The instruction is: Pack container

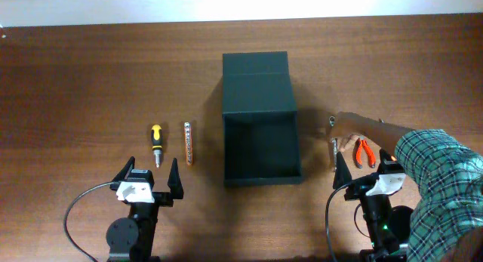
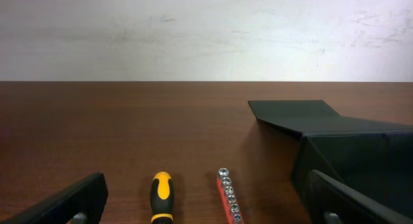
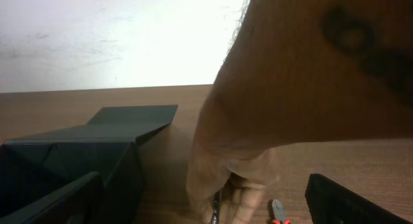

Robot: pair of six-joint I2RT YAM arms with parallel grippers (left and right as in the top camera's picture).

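The container [image 1: 226,150], a matte black box, stands open mid-table with its lid [image 1: 256,81] lying flat behind it. Left of it lie a yellow-and-black screwdriver [image 1: 156,143] and a red socket rail [image 1: 188,143]. My left gripper [image 1: 149,175] is open just in front of them; its wrist view shows the screwdriver [image 2: 161,193] and the rail [image 2: 229,198] between its fingers [image 2: 68,201], untouched. My right gripper [image 1: 364,171] is open to the right of the box. A person's hand [image 3: 258,133] fills its view, holding a thin dark tool beside orange pliers [image 1: 366,152].
A person's arm in a plaid sleeve [image 1: 438,171] reaches in from the right over my right arm. The box wall [image 2: 352,153] stands just right of my left gripper and the box wall [image 3: 77,162] just left of my right one. A pale wall rises beyond the table.
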